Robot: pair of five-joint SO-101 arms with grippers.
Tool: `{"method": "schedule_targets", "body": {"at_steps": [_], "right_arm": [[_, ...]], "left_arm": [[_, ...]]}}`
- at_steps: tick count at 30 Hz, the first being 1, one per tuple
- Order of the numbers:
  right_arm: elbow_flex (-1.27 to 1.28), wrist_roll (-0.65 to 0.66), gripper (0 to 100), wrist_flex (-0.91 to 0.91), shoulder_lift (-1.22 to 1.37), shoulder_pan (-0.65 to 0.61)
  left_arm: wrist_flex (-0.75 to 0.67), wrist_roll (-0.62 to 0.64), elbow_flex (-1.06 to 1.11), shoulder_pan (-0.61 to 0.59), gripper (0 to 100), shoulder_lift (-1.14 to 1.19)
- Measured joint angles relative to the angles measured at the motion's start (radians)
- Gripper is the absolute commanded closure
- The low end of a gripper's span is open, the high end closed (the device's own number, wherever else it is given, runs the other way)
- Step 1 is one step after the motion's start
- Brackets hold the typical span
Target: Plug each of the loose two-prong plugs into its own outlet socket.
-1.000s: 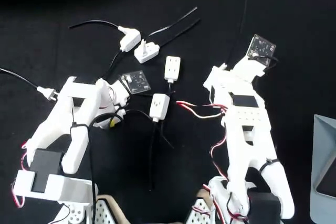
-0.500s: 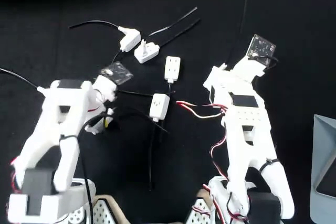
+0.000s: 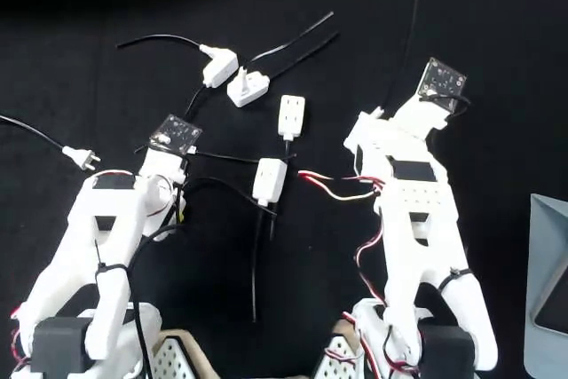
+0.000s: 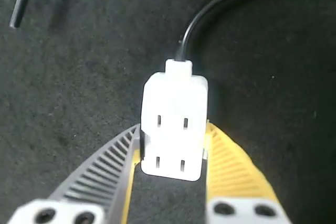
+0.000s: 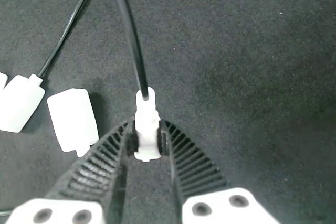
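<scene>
Two white arms stand on a black desk (image 3: 497, 33) in the high view, the left arm (image 3: 98, 246) at lower left and the right arm (image 3: 413, 201) right of centre. Between them lie two white outlet sockets, the upper socket (image 3: 291, 116) near the lower socket (image 3: 269, 179), each with a black cord. Toward the upper left lie an angled white plug (image 3: 220, 67) and, just beside it, a white adapter (image 3: 248, 88). A loose two-prong plug (image 3: 80, 157) on a thin black wire lies near the left edge, well apart from both sockets. A grey container (image 3: 543, 290) shows at the right edge. In the left wrist view the left claw (image 4: 173, 129) is clamped on a white outlet block (image 4: 175, 114). One grey and one yellow finger press against its sides, its two pairs of slots face the camera, and a black lead (image 4: 210, 14) curves away from its far end. In the right wrist view the right claw (image 5: 147, 127) is closed tight on a small white plug body (image 5: 146, 109), whose black cable (image 5: 126, 30) runs away over the desk. Two white pieces lie near it, a plain block (image 5: 72, 119) and a corded piece (image 5: 21, 103).
</scene>
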Motion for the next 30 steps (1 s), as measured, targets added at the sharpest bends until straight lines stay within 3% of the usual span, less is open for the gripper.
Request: {"method": "schedule_targets", "body": {"at_steps": [3, 12, 20, 30], "right_arm": [[0.0, 0.0, 98.7, 0.0, 0.0, -0.008], [0.0, 0.138, 98.7, 0.011, 0.0, -0.061], [-0.117, 0.252, 98.7, 0.253, -0.002, -0.181], [-0.353, 0.279, 98.7, 0.637, -0.014, -0.466]], "left_arm": [[0.049, -0.012, -0.003, 0.0, 73, -0.005], [0.222, -0.008, -0.057, -0.003, 73, -0.137], [0.307, -0.006, -0.066, -0.092, 73, -0.445], [0.307, 0.261, -0.066, -0.196, 73, -0.64]]}}
